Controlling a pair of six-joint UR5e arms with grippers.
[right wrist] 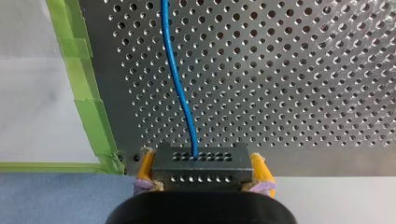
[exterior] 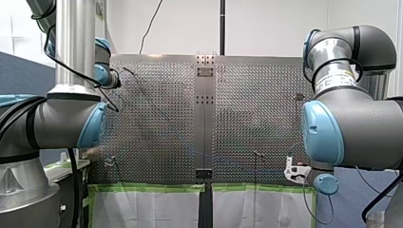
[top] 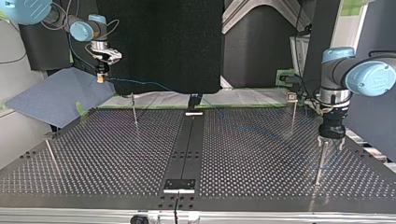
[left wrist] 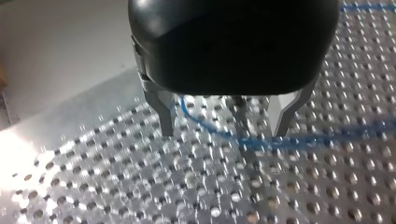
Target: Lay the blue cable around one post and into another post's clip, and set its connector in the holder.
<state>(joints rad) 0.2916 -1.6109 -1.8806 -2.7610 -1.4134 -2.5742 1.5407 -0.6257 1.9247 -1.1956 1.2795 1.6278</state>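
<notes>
While my right hand (right wrist: 201,171) clamps the dark perforated connector block (right wrist: 201,159) at the top view's far left, my left hand (left wrist: 225,122) hangs open astride a thin metal post (left wrist: 243,130) where the thin blue cable (left wrist: 327,138) bends; clip and holder apparently remain.

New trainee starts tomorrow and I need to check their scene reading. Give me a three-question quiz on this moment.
1. True or false: my right tool is shut on the connector.
2. Between the open fingers of my left tool stands: A) a post B) the connector C) nothing
3. Fill in: the cable leaving the connector is ____.

Key: 1 true; 2 A; 3 blue.
</notes>
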